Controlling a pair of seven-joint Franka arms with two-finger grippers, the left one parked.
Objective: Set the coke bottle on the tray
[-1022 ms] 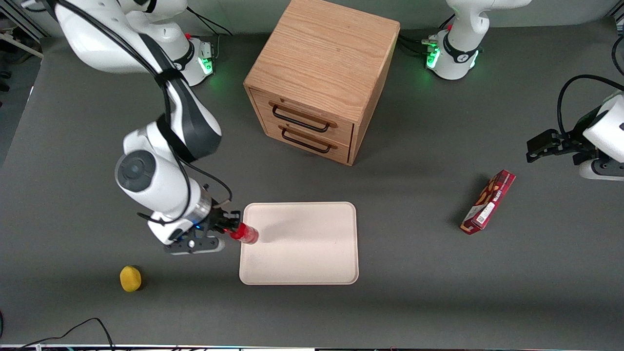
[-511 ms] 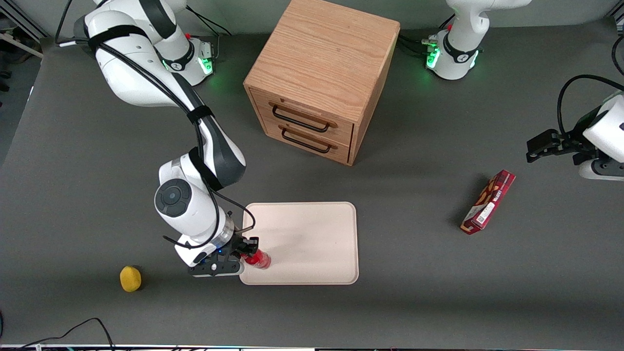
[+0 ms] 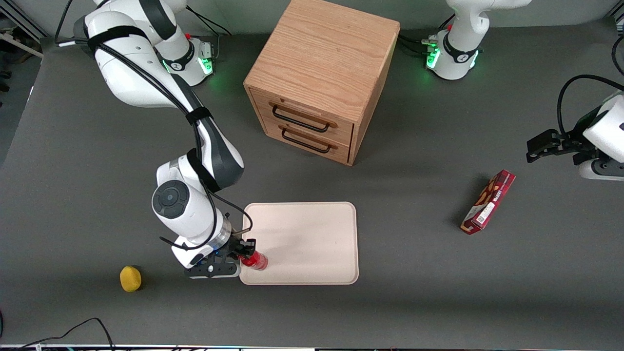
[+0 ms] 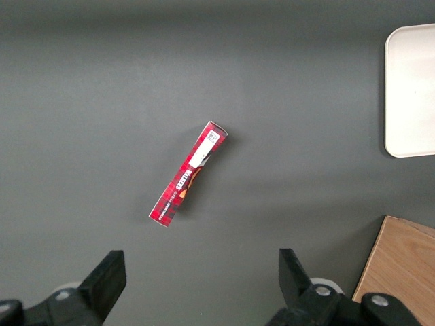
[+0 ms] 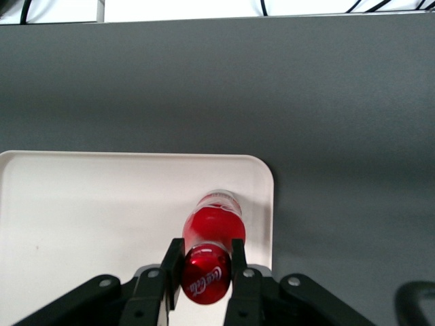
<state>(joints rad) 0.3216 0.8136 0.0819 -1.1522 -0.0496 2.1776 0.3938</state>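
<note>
While its two black fingers clamp the small red coke bottle by the neck, the right arm's gripper holds it over the tray's corner nearest the front camera, above the pale cream-pink rectangular tray on the dark grey table.

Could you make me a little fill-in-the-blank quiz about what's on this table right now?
1. The tool is shut on the ____ bottle.
2. That bottle is over a corner of the pale ____, nearer the front camera than the wooden cabinet.
3. The cabinet has ____ drawers with dark handles.
4. The small yellow thing lies on the ____, off the tray.

Missing words: coke; tray; two; table
</note>
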